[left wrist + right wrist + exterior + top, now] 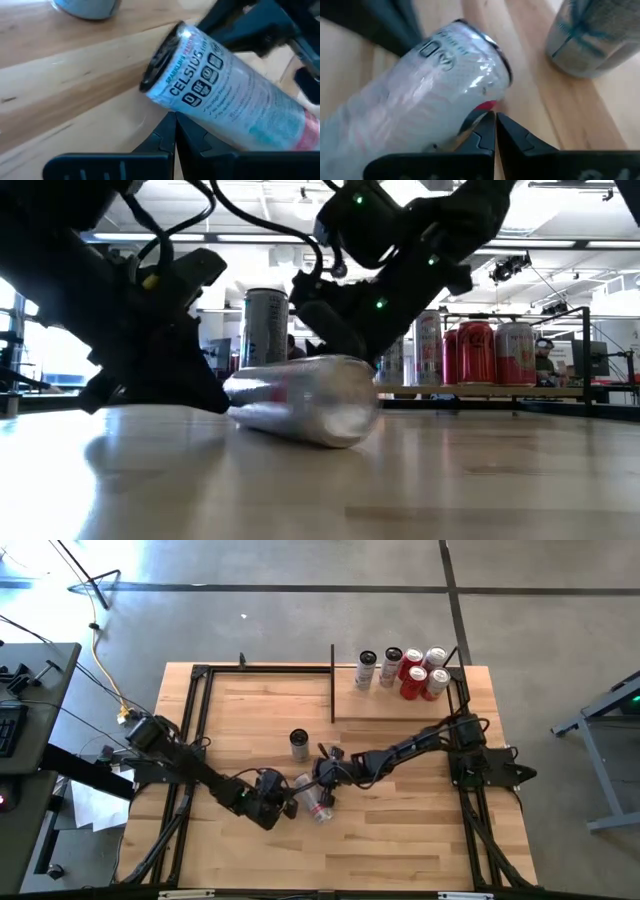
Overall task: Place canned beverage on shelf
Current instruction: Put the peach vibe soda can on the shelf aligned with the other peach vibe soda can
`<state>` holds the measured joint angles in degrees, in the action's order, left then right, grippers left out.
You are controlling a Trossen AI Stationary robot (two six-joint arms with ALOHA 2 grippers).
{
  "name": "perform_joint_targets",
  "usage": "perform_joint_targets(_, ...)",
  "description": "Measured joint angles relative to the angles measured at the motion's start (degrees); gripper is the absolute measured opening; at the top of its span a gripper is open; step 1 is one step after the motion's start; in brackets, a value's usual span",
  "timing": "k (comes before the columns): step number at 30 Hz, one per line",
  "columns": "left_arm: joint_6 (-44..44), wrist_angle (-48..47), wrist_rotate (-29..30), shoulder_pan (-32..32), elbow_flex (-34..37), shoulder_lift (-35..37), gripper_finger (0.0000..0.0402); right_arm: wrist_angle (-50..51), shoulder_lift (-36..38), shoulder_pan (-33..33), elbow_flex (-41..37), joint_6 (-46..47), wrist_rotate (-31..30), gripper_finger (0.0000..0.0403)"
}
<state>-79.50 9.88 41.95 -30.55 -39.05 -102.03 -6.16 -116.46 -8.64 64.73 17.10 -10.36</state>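
silver can [314,802] lies toppled, seemingly between both closed grippers.

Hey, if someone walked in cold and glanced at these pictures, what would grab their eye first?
Most striking is the silver can lying on its side mid-table, with the left gripper and right gripper both crowded against it, fingers shut. Just beyond it, a second can stands upright on the tabletop. At the far right corner, a cluster of red and pale cans already stands on the shelf.
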Motion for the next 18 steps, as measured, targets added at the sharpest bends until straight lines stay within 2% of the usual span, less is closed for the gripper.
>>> perform_joint_targets(8, 4.47, 0.26, 2.40, 1.14, 0.09, 1.09, 0.0000, -2.29, 0.38, 0.15, -0.04, -1.59, -1.94, 0.0000)
perform_joint_targets(18, 12.26, 0.34, 8.69, 1.05, -0.04, 8.27, 0.0000, -3.58, 2.99, 0.28, -0.04, -3.76, -6.67, 0.0000)
